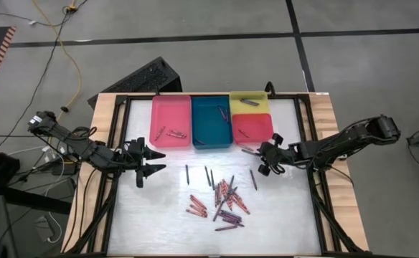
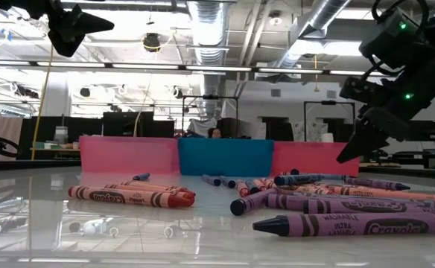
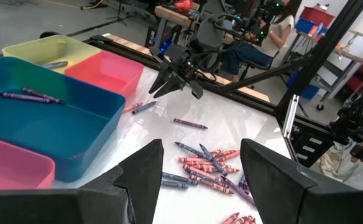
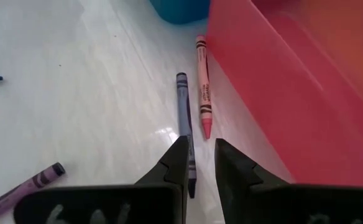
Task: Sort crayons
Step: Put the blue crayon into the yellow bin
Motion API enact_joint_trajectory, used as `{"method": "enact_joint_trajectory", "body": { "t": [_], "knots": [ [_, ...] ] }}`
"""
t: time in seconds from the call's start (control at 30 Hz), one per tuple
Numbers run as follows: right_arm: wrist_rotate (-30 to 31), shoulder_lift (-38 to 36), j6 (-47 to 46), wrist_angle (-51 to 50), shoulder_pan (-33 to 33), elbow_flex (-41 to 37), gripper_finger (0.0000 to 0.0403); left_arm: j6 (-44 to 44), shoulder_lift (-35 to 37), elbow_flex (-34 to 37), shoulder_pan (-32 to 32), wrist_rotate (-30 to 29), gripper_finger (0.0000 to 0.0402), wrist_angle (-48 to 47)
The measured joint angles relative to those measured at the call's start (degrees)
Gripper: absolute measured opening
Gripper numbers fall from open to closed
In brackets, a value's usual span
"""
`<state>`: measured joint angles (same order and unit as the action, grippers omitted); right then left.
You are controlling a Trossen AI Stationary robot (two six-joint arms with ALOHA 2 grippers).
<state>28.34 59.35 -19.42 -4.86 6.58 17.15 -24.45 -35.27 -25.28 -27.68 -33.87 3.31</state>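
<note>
Purple crayons (image 2: pixel 359 222) lie closest to my low camera, with the main scatter of crayons (image 1: pixel 224 199) mid-table. By the red tray (image 4: pixel 306 106), a blue crayon (image 4: pixel 183 118) and a pink crayon (image 4: pixel 202 93) lie side by side — my right gripper (image 4: pixel 200 163) hangs just over the blue one, fingers narrowly parted, pinching nothing. My left gripper (image 1: pixel 151 161) waits half open near the pink tray (image 1: pixel 171 107) — well apart from the pile.

pink tray (image 1: pixel 170 115), teal tray (image 1: pixel 211 118), yellow tray (image 1: pixel 248 103), red tray (image 1: pixel 252 127)
</note>
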Motion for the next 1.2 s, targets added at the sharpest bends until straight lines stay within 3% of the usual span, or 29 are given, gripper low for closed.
{"method": "enact_joint_trajectory", "body": {
  "t": [0.37,0.87,1.2],
  "knots": [
    [0.0,1.0,0.0,0.3,0.0,0.0,0.0072,-0.1,0.0,0.0,0.0,0.0,0.0204,0.1],
    [0.4,14.6,-1.2,7.6,0.0,0.1,0.0072,-0.9,0.0,0.1,0.0,0.0,0.0204,0.5],
    [-1.6,17.7,-7.3,7.6,0.2,0.1,0.0048,-1.1,0.0,0.1,0.0,0.0,0.0204,0.5]
  ]
}}
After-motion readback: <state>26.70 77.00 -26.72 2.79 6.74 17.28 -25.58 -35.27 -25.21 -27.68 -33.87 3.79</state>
